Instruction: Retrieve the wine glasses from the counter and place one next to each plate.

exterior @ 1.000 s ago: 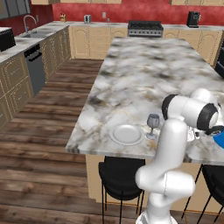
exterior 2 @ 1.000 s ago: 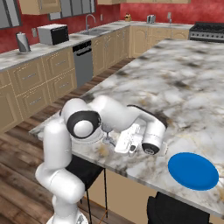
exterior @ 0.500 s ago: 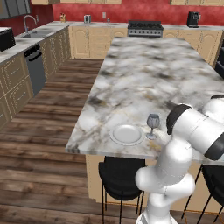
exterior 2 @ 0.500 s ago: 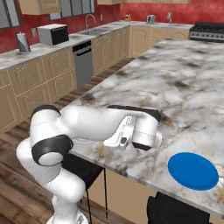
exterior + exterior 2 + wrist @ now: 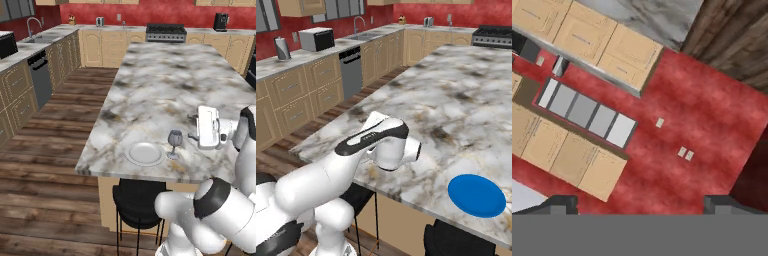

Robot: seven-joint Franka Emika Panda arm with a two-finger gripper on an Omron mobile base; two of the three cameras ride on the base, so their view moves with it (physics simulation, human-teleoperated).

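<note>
one glass [image 5: 174, 142] stands just left of the open, empty claw [image 5: 193, 126] — set beside the white plate [image 5: 145, 153], its place.

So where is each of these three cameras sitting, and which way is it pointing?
Left base view: behind the arm's left, looking down over the marble counter, white plate and wine glass; the arm rises lower right, claw beside the glass.
Right base view: behind its right, over the blue plate; arm lower left.
Hand view: rolled, facing red wall and cabinets, fingertips at bottom.
Both base views share the counter.
</note>
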